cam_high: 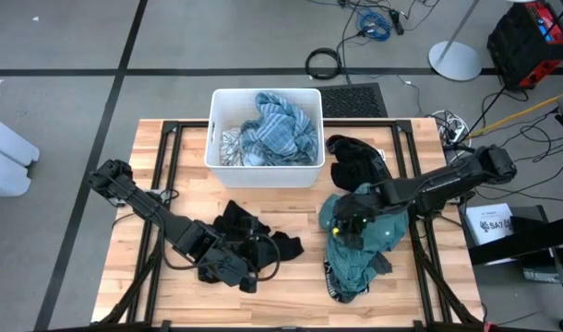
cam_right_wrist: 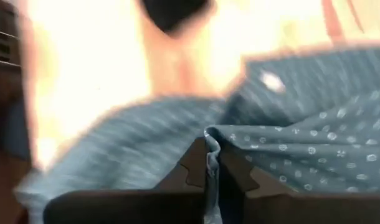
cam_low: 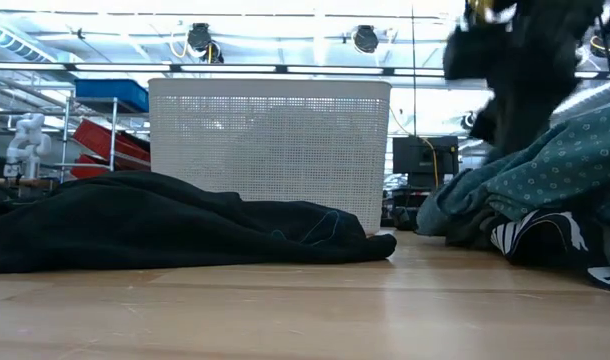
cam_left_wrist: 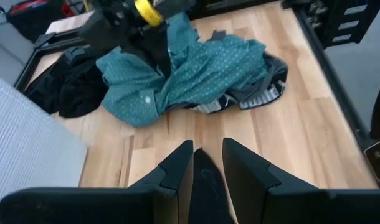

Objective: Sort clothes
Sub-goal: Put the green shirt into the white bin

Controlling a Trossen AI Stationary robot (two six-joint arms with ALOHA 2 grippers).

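On the left of the table [cam_high: 291, 295], the left gripper [cam_high: 247, 274] hovers high with its fingers partly apart above the black garment [cam_high: 254, 232]. The white bin [cam_high: 265, 138] at the far middle already holds light blue and striped clothes [cam_high: 280, 127]. On the right, the right gripper [cam_high: 348, 224] has pinched shut on a ridge of the teal dotted shirt [cam_high: 355, 249], beside another black garment [cam_high: 355, 159]. To do this step well, it should lift straight up so the shirt comes free without dragging its neighbours.
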